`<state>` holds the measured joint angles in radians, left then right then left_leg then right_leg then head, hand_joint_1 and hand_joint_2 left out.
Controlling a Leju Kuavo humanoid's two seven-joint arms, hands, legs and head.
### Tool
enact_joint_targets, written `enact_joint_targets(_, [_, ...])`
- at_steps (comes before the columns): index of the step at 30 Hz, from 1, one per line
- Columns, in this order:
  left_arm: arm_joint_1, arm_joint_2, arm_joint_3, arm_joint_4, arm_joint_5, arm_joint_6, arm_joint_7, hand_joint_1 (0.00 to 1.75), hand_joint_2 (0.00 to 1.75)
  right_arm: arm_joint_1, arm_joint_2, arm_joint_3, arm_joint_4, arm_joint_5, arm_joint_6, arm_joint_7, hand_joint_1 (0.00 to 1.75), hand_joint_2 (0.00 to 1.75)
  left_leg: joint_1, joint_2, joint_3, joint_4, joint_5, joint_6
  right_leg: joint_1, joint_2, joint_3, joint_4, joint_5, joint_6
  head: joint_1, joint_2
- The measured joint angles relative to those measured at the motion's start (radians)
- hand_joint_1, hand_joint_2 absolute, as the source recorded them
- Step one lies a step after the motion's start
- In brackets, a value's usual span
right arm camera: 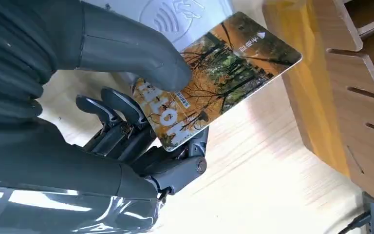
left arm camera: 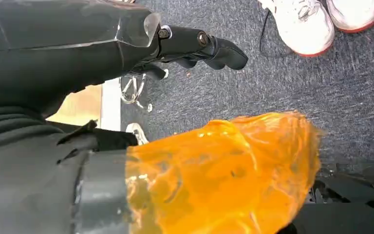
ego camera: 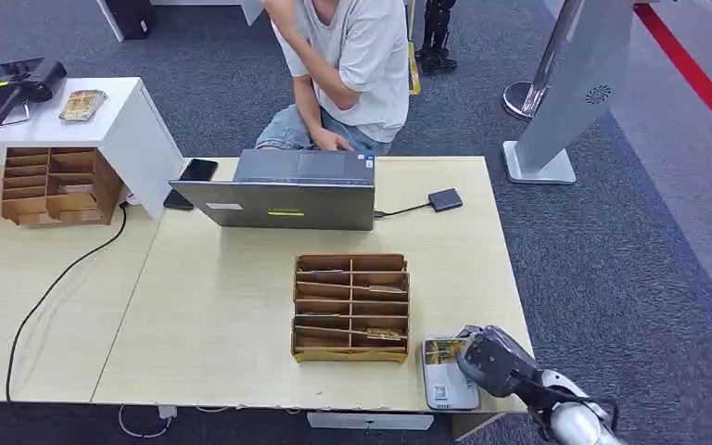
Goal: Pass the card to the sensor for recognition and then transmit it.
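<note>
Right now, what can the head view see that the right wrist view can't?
Head view alone: the person and the phone. Right wrist view alone: the thumb pressing the card's printed face against the fingers. Both: the right hand holding the card over the reader, beside the wooden rack.

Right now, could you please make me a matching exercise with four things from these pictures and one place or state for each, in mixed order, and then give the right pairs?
Things:
1. card
2. laptop
3. black phone
4. card reader

Places or states:
A. lies on the table beside the laptop's left end in the head view
B. held by the right hand
C. stands open in front of the seated person
D. lies flat near the table edge, beside the wooden organizer

Pairs: 1-B, 2-C, 3-A, 4-D
</note>
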<state>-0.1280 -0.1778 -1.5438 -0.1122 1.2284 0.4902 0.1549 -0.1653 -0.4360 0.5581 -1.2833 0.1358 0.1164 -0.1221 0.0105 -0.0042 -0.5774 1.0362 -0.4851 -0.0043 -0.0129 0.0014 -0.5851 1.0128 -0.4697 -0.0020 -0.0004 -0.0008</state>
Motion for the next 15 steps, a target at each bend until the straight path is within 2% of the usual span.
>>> enact_joint_targets(15, [0.0, 0.0, 0.0, 0.0, 0.001, 0.0, 0.001, 0.0, 0.0, -0.015, 0.0, 0.016, 0.013, 0.0, -0.001, 0.0, 1.75, 1.75, 0.0, 0.0, 0.0, 0.0, 0.0, 0.0, 0.0, 0.0, 0.0, 0.0, 0.0, 0.0, 0.0, 0.0])
